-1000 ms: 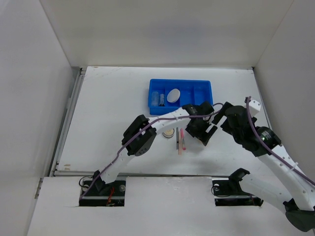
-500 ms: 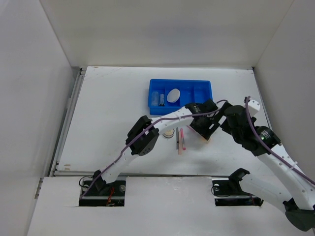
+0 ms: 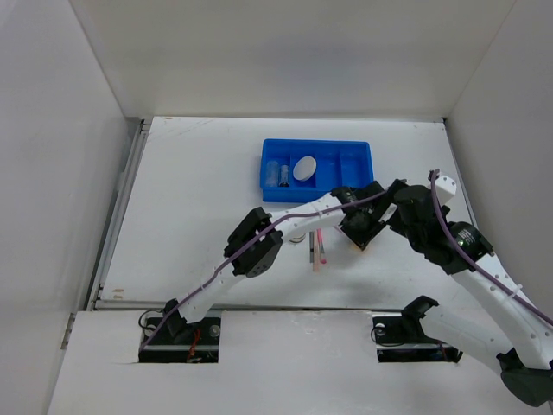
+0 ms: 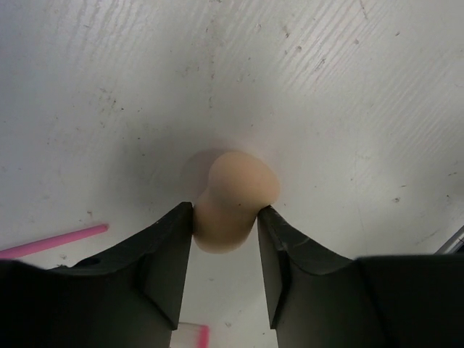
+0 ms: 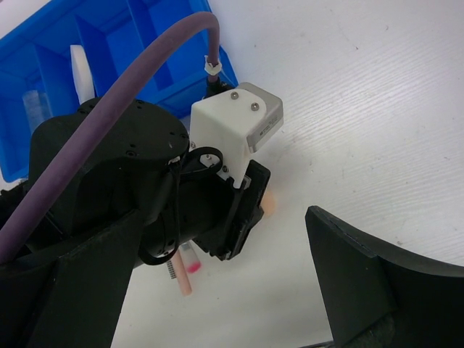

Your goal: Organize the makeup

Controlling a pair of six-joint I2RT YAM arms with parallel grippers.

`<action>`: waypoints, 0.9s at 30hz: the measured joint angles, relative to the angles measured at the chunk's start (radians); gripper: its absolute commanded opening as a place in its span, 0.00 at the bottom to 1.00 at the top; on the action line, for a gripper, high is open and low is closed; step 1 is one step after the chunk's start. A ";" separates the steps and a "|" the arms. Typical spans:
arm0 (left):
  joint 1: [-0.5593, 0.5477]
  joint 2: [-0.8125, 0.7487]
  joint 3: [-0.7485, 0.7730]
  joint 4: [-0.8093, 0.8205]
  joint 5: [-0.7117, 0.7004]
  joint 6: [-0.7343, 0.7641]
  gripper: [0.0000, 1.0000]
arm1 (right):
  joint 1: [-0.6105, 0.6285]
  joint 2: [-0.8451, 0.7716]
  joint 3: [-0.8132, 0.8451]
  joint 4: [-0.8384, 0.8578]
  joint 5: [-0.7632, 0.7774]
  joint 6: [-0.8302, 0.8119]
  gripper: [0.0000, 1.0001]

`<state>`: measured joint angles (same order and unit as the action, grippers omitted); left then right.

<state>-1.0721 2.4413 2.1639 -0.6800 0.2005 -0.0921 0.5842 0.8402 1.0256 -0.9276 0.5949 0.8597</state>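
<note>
The white desk [image 3: 190,190] carries everything. Both arms reach over its middle: the left arm [image 3: 259,242] stretches from its base across to the right, and the right arm [image 3: 449,238] bends in from the right side, so that the two wrists nearly meet just in front of the blue tray [image 3: 354,164].

The tray sits toward the far side of the desk. A cream round puff [image 3: 304,167] lies in one of its middle compartments. A clear tube [image 3: 272,170] stands in the leftmost compartment, with what may be a small dark item beside it, though it is too small to tell.

The left jaws are down at the desk surface and clamped on the peach egg-shaped sponge [image 4: 235,199]. Each finger presses one side of its narrower end, while the rounded end sticks out past the fingertips and rests on the desk. From above, only a sliver of the sponge shows under the wrist, near the tray's front right corner.

The right jaws stand wide apart with nothing held, hanging just beside the left wrist.

A pink pencil [image 3: 321,249] and a dark pencil [image 3: 311,251] lie side by side on the desk, left of the sponge and in front of the tray.
</note>
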 measured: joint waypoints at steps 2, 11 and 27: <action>-0.002 0.000 0.003 -0.003 0.002 -0.001 0.21 | 0.000 0.000 0.000 0.000 0.000 0.000 1.00; -0.003 -0.026 -0.016 -0.023 -0.070 0.024 0.00 | 0.000 -0.006 0.000 0.000 -0.005 -0.003 1.00; 0.105 -0.127 0.003 -0.116 -0.299 0.118 0.00 | 0.006 -0.025 0.007 0.114 -0.008 0.011 1.00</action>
<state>-0.9672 2.3146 2.1666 -0.7963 -0.0990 0.0257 0.5900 0.8150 1.0325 -0.8139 0.5865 0.8703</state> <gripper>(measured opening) 0.091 1.000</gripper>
